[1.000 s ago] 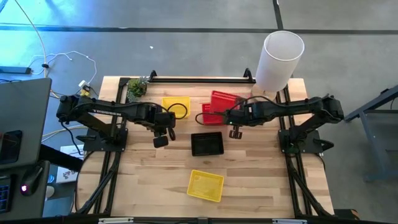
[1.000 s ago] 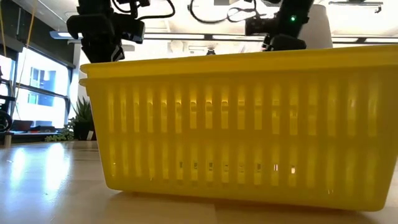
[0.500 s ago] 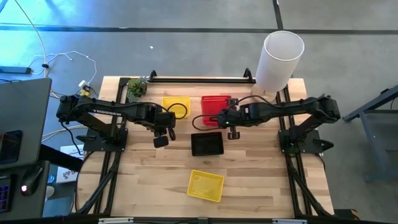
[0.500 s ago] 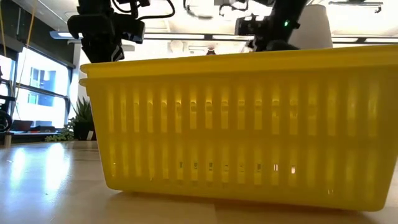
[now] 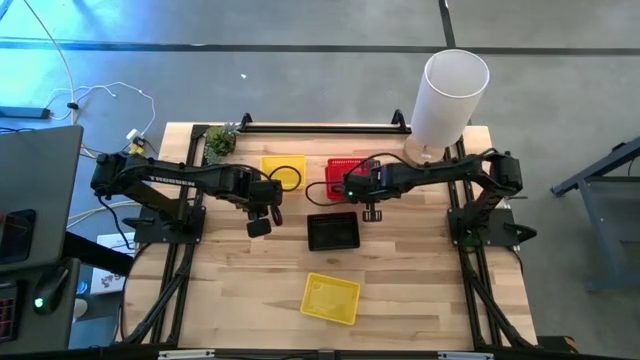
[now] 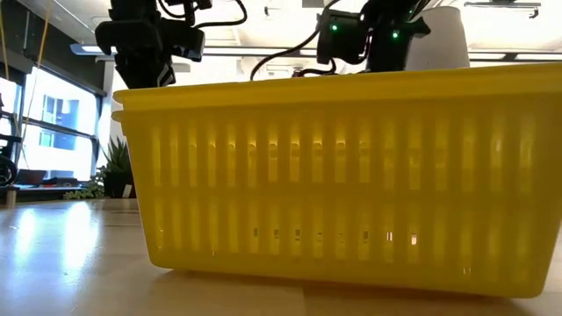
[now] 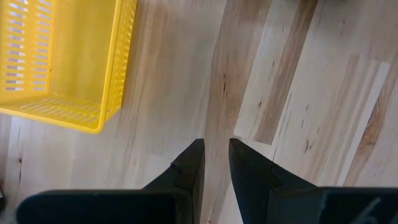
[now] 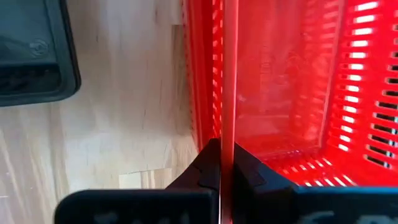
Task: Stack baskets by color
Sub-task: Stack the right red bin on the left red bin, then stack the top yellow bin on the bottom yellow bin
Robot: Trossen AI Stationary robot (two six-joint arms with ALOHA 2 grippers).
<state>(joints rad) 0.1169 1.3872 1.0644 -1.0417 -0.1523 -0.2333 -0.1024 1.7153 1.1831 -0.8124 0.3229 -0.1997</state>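
A: The red basket [image 8: 280, 87] is gripped by its rim in the shut right gripper [image 8: 222, 163], at the table's back beside the black basket [image 5: 332, 231].

B: A red stack is judged under way; a square set-down is needed next. The left gripper [image 7: 214, 158] hangs slightly parted, empty, near a yellow basket [image 7: 62, 59].

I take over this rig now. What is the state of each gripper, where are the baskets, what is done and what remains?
Right gripper: shut on the red basket wall, at the table's back.
Left gripper: holds nothing, fingers slightly apart, above bare wood near the back yellow basket.
Black basket: table centre. Second yellow basket: front.
Done: cannot tell which baskets are already nested.
Left: bring the two yellow baskets together; set down the red one.
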